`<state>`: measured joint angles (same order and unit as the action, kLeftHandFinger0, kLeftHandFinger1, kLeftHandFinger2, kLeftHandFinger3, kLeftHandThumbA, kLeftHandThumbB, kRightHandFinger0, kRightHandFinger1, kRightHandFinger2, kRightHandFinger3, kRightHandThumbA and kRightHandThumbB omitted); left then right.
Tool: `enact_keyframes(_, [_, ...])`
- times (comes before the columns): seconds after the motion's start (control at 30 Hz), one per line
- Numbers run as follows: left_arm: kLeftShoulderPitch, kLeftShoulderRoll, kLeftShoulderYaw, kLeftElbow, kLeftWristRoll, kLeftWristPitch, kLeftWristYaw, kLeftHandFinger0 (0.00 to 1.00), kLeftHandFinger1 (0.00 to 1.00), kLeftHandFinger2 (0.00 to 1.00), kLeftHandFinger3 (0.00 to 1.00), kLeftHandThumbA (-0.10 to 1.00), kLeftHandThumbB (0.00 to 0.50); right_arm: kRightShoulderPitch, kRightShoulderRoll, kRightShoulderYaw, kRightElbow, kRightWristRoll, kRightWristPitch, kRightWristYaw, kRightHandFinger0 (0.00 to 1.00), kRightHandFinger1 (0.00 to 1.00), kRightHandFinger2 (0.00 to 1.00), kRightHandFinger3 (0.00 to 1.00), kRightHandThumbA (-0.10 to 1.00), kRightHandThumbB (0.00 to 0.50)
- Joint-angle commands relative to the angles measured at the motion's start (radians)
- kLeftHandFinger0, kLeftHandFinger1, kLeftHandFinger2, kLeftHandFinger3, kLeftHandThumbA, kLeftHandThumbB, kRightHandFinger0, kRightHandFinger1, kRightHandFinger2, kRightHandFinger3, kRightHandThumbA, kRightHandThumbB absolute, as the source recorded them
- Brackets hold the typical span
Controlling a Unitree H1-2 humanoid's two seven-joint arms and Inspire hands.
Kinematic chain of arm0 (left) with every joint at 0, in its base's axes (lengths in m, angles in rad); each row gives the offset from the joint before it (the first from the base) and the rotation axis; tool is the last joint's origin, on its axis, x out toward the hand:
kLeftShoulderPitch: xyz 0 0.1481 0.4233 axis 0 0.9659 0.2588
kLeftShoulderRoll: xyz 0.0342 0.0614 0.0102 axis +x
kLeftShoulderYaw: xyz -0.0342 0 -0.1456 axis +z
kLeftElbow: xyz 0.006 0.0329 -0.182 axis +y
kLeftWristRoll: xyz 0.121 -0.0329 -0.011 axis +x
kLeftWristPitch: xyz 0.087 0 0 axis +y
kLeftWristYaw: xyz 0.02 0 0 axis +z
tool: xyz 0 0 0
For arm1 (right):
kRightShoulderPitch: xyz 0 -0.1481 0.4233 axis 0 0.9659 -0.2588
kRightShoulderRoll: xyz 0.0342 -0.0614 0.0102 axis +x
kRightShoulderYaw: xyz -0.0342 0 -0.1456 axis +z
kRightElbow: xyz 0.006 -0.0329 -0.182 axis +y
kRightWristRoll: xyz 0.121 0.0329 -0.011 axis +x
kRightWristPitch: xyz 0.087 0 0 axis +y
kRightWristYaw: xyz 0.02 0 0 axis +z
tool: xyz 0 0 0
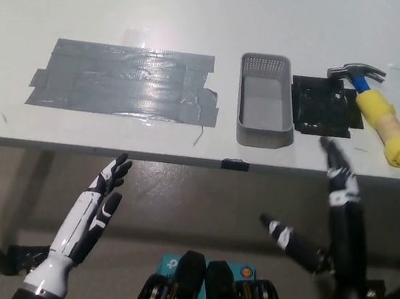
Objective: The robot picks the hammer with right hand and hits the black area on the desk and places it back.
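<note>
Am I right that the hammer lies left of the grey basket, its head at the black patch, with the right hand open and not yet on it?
Not quite. The head view shows the hammer right of the grey basket, not left. Its head does sit at the black patch, and the open right hand is not yet on it.

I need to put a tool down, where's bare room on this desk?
Bare desk lies behind the grey tape and basket, and left of the tape. It is crowded on the right: basket, black patch and hammer sit close together.
</note>
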<state>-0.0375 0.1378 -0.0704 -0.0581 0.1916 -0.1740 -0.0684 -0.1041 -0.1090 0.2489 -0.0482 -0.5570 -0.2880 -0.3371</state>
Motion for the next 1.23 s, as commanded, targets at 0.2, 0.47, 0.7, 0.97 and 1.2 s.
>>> enact_keyframes(0.2, [0.021,-0.013,-0.002,-0.005,0.016,-0.031,0.022,1.00,1.00,1.00,1.00,1.00,0.150,0.010,-0.015,0.009,0.112,0.090,-0.097,0.074,1.00,1.00,1.00,1.00,0.98,0.217])
enact_keyframes(0.47, [0.044,-0.018,0.000,-0.020,0.024,-0.035,0.020,1.00,1.00,1.00,1.00,1.00,0.120,0.018,-0.015,0.000,0.120,0.132,-0.089,0.117,1.00,1.00,1.00,1.00,1.00,0.242])
enact_keyframes(0.7, [0.053,-0.015,-0.001,-0.022,0.022,-0.027,0.014,1.00,1.00,1.00,1.00,1.00,0.119,0.028,-0.013,-0.010,0.106,0.190,-0.049,0.177,1.00,1.00,1.00,1.00,1.00,0.264])
enact_keyframes(0.97, [0.061,-0.015,-0.002,-0.019,0.020,-0.031,0.012,1.00,1.00,1.00,1.00,1.00,0.103,0.029,-0.004,-0.025,0.111,0.231,-0.054,0.204,1.00,1.00,1.00,1.00,1.00,0.268])
enact_keyframes(1.2, [0.065,-0.013,-0.003,-0.018,0.012,-0.028,0.005,1.00,1.00,1.00,1.00,1.00,0.094,0.032,0.002,-0.036,0.110,0.247,-0.048,0.224,1.00,1.00,1.00,1.00,1.00,0.269])
